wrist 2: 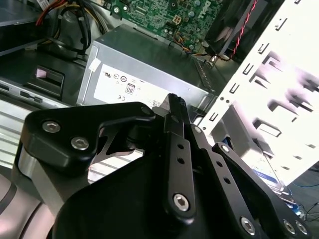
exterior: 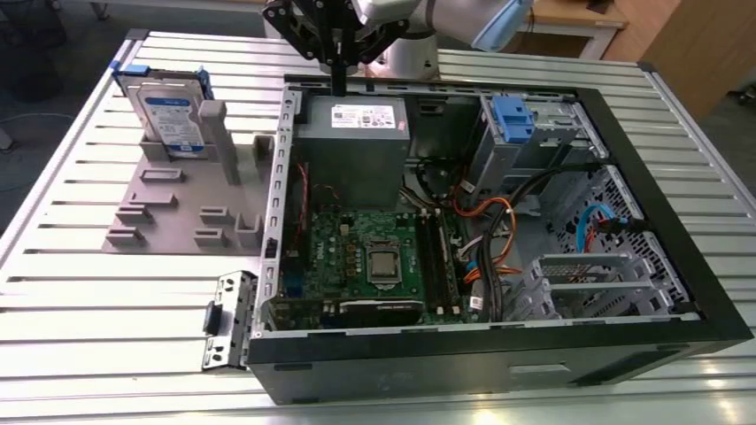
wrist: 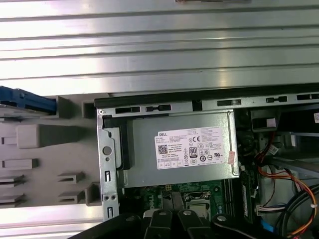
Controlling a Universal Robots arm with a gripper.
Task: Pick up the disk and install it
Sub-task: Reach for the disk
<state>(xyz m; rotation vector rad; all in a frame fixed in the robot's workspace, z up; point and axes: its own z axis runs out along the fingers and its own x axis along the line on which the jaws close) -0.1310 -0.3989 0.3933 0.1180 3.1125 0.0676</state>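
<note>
Taking the grey power supply (exterior: 351, 142) as the dial's centre in the exterior view: between nine and ten o'clock the disk (exterior: 169, 111) stands upright in a grey fixture (exterior: 177, 204), a tall post (exterior: 214, 124) just beside it, with open air above both. At eight the fixture's base lies on the slatted counter (exterior: 71, 292). At three a drive cage (exterior: 543, 142) rises. Between four and five, orange and black cables (exterior: 490, 239) crowd the case (exterior: 660, 204). The gripper (exterior: 339, 88) hangs at twelve.
</note>
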